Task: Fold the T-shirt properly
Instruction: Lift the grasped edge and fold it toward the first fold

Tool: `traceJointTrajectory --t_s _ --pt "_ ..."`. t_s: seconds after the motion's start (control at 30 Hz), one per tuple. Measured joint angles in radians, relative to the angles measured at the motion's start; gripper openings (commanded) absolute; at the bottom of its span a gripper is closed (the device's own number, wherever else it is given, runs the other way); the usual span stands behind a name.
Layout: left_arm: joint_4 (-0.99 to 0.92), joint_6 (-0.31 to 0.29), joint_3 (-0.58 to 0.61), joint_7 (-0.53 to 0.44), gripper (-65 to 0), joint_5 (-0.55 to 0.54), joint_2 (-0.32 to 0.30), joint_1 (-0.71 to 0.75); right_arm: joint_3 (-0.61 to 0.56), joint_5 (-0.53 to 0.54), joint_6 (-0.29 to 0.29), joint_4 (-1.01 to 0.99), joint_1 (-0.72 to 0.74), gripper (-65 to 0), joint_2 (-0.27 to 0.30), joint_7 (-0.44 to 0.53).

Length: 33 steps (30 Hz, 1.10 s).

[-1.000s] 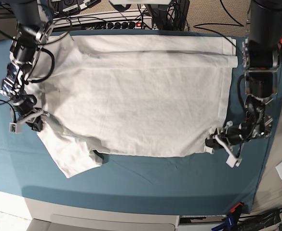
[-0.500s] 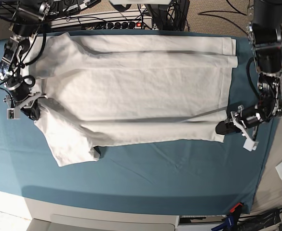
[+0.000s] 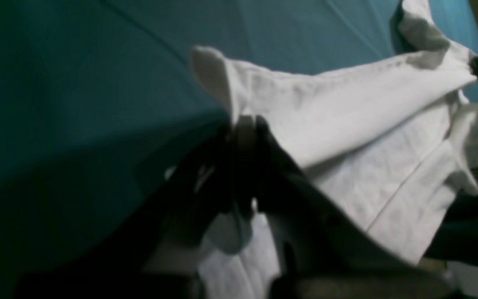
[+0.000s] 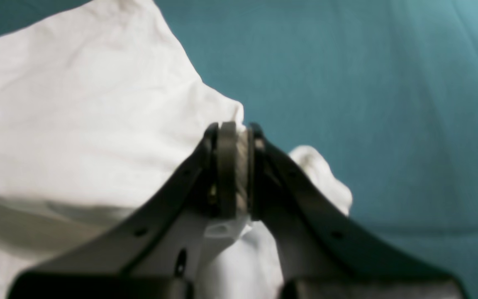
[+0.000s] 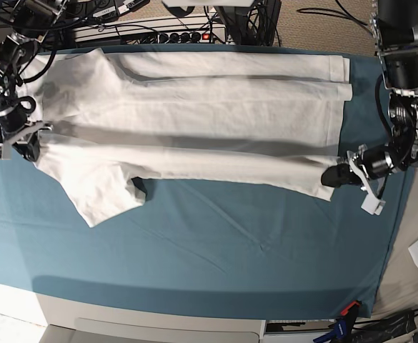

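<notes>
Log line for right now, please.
stage: lengthwise fold | left gripper: shut on T-shirt hem | right gripper: shut on shoulder | near edge lifted

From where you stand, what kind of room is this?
Probably a robotics lab bench, not a laundry: a table under a teal cloth, a power strip with cables behind it, and two robot arms stretching a white T-shirt.

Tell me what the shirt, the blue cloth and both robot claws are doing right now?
T-shirt: partly folded, near edge lifted, one sleeve hanging out.
Left gripper: shut on the T-shirt's hem corner.
Right gripper: shut on the T-shirt near the sleeve.
Teal cloth: spread flat beneath, lightly creased.
</notes>
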Motion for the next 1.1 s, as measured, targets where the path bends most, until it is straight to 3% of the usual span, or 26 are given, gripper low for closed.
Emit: traceJointTrajectory --t_s 0.13,0.5,0.63,0.93,1.1 --pt "0.069 0.000 0.000 0.013 -65.0 0.000 -0.001 0.043 0.026 0.047 -0.001 0.001 -0.045 -65.0 0.000 -0.002" --pt "0.301 0.000 -0.002 0.043 -65.0 0.000 -0.001 0.209 0.034 0.049 -0.002 0.001 -0.089 -65.0 0.000 -0.013" --pt "0.325 0.000 -0.004 0.047 -65.0 0.000 -0.001 0.258 0.034 0.099 -0.003 0.001 -0.089 -65.0 0.000 -0.074" --pt "0.332 -0.001 -0.151 0.048 -65.0 -0.001 0.002 0.273 0.034 0.097 -0.001 0.001 -0.089 -65.0 0.005 -0.096" --pt "0.332 -0.005 -0.174 0.050 -65.0 -0.007 0.006 0.274 0.033 0.098 0.002 0.001 -0.089 -65.0 0.018 -0.116"
